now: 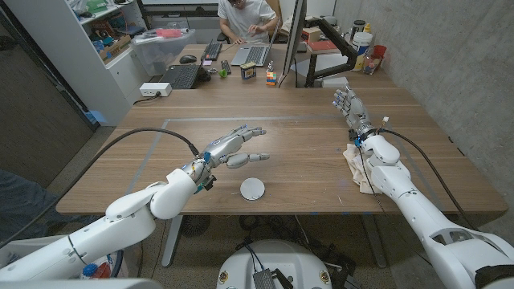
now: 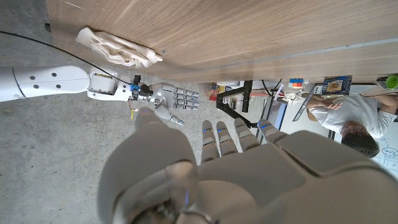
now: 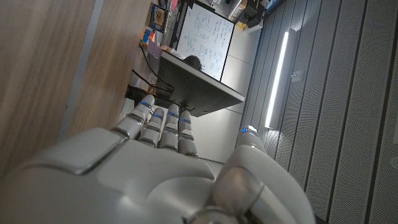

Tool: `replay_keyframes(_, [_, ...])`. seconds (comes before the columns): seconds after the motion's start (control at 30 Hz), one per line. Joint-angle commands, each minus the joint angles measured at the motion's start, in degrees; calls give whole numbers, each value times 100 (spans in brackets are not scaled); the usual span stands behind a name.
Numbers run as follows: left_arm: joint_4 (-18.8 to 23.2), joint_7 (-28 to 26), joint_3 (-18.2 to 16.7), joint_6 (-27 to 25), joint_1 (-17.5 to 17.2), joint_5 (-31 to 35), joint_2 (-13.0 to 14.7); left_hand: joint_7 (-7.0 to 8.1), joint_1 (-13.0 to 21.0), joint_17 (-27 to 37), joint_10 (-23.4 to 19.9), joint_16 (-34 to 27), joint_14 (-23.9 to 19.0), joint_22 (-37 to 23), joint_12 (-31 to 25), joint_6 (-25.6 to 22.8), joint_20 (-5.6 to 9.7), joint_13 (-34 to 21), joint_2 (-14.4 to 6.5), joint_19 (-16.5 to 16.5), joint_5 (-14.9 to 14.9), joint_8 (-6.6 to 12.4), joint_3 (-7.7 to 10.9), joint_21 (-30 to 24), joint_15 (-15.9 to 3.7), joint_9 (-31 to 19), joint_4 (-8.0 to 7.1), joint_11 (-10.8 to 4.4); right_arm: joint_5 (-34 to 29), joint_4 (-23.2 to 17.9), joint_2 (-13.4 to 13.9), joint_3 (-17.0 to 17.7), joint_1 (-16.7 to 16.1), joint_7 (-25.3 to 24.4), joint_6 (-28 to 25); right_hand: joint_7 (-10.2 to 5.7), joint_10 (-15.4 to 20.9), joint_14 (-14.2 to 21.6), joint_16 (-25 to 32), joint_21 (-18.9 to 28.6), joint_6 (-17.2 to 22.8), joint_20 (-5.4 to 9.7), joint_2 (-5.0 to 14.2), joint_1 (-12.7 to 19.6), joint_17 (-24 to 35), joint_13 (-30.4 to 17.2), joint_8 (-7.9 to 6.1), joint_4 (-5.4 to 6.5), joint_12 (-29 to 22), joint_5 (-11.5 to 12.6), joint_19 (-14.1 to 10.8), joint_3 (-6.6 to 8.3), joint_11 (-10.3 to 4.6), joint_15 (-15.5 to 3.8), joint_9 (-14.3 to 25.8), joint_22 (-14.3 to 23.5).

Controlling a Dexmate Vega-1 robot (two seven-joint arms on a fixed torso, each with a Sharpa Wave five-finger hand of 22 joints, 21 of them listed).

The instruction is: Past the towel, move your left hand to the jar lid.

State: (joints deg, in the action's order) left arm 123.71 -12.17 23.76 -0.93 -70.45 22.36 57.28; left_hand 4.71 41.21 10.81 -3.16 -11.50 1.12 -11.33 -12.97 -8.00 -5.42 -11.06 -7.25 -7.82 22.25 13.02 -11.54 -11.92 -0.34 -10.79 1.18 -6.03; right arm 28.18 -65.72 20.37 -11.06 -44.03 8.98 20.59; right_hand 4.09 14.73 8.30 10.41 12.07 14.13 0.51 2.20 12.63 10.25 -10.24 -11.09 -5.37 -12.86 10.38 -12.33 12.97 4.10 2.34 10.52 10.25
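A round white jar lid [image 1: 252,189] lies on the wooden table [image 1: 305,172] near its front edge. My left hand [image 1: 234,147] hovers just behind and to the left of the lid, fingers spread, holding nothing. A crumpled cream towel [image 1: 358,167] lies at the right, partly under my right forearm; the same towel [image 2: 118,49] shows in the left wrist view. My right hand [image 1: 350,105] is raised beyond the towel, fingers straight and apart, and empty. In the left wrist view my right hand [image 2: 166,99] shows with its fingers extended.
A taped rectangle [image 1: 152,132] marks the table. Behind the table stand a desk with a keyboard [image 1: 180,76], a laptop [image 1: 250,54], a colour cube [image 1: 271,78] and a monitor arm [image 1: 337,44]. A person [image 1: 247,18] sits there.
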Motion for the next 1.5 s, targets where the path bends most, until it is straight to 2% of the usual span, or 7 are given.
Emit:
replay_keyframes(0.03, [222,418,185,-254,239,115,171,-9,62,15,-36,-6,-27,-17,13,-69,-13,-33,0,-24,3,-13,-23,-43,17,-27,32,-3,72,195,-54,60,72,128,179,-16,54,65,22,-7,19,-5,38,27,11,-35,-11,8,17,30,-72,-4,17,2,29,27])
replay_keyframes(0.47, [330,913,410,-358,529,207,284,-3,65,19,-69,-16,-66,-20,10,-135,-15,-34,-7,-2,9,-2,-33,-60,19,-28,25,-8,91,363,-90,86,175,231,279,-9,65,67,22,-12,24,-9,42,28,11,-36,-12,5,18,31,-74,-7,17,5,29,27])
replay_keyframes(0.9, [749,1688,515,-635,849,529,583,5,74,22,-142,-15,-74,-22,-6,-202,-14,-36,-16,45,18,7,-42,-86,-46,-30,21,-41,143,609,-137,143,245,337,402,-7,70,69,21,-17,27,-10,45,25,12,-36,-12,5,21,31,-75,-12,23,-1,29,28])
replay_keyframes(1.5, [997,2480,639,-570,1155,766,760,28,91,26,-236,-46,-183,-24,-23,-288,-11,-39,-27,101,37,21,-51,-114,-86,-31,17,-66,180,485,-105,237,147,311,418,-11,71,68,19,-23,22,-12,51,27,11,-37,-9,3,27,32,-77,-16,18,-3,29,28])
